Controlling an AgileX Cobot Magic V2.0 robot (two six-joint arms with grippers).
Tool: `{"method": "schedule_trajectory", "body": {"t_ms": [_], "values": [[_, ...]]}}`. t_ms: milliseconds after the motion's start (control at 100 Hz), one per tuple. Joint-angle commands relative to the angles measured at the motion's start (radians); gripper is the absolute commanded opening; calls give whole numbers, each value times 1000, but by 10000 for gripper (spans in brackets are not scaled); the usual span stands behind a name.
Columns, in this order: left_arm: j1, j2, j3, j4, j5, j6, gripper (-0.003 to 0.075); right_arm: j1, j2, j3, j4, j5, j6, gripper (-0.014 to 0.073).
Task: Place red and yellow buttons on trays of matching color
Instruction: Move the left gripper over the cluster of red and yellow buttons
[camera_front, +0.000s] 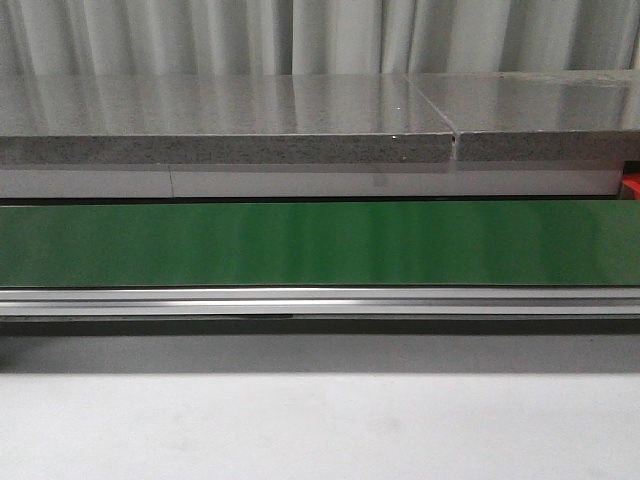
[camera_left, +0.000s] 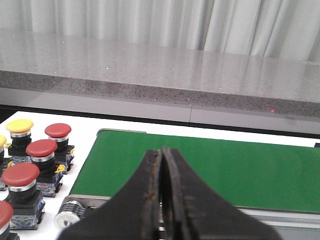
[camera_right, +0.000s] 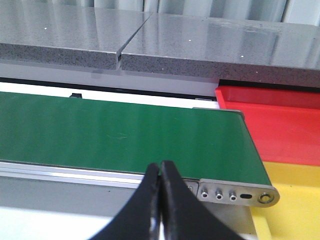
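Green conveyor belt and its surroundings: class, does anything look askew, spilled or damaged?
Nothing stands out. The belt is bare, the buttons stand upright beside it, and both claws, left and right, are shut.

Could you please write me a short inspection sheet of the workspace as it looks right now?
Surface: green conveyor belt bare, grey stone ledge behind it.
Job's things: red buttons and two yellow buttons stand on the white table beside the belt's end; red tray and yellow tray at the other end, nothing seen in the visible parts.
Clutter: nothing seen.
Grippers: left gripper shut, empty; right gripper shut, empty.
Cables: nothing seen.
Surroundings: pale curtain behind.
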Motion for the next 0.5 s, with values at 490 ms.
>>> {"method": "schedule_trajectory", "body": {"t_ms": [490], "values": [[-9,-39,2,-22,-138,-10,-19,-2,-15,-10,-12,-82,-3,-67]]}}
